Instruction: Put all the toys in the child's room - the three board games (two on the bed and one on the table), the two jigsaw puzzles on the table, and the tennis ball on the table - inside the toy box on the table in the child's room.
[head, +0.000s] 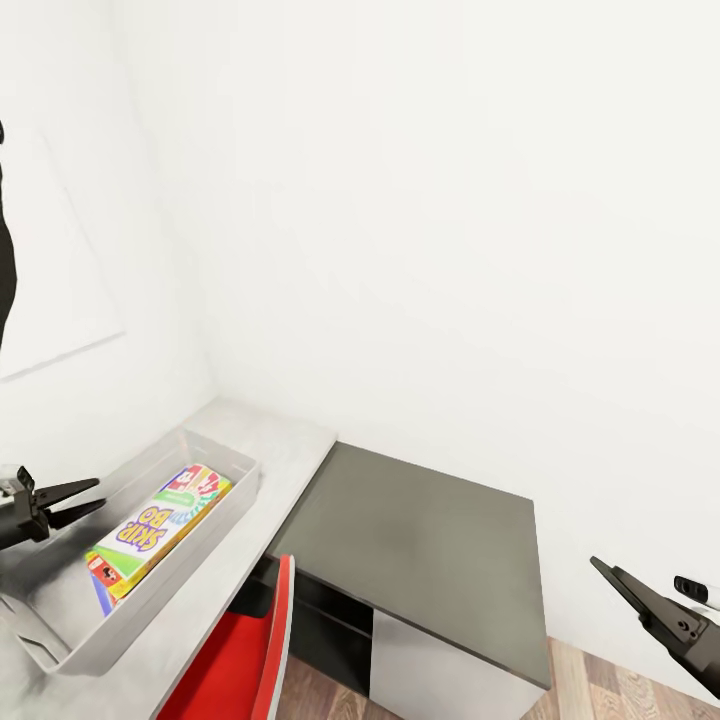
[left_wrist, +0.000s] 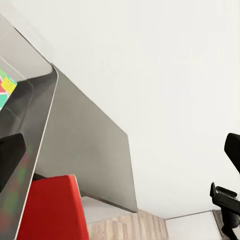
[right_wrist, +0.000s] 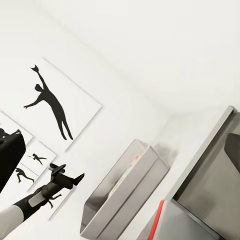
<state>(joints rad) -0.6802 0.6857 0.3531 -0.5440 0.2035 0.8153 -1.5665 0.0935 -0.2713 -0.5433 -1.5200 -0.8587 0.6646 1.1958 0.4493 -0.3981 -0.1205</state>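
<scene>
White wall takes up most of the head view; sports-silhouette pictures hang on the left-hand wall. Dark-grey-topped side cabinet sits right of centre, white front below, butted against the right end of the table. Table has a pale grey top and runs along the left, reaching the far corner. Wood-plank floor shows at near right. Red chair stands near, its back edge just in front of the table.

Toy box, a light grey bin with a thick rim, rests on the table at left. Inside it lies one board game, a colourful "Skip-Bo" box, flat on the bin floor, long side along the bin.

Left gripper hovers above the near-left part of the toy box, fingers wide open, nothing between them. Right gripper is at near right, beyond the cabinet's right edge, over the floor; one dark finger shows, so can't tell whether it is spread or closed.
</scene>
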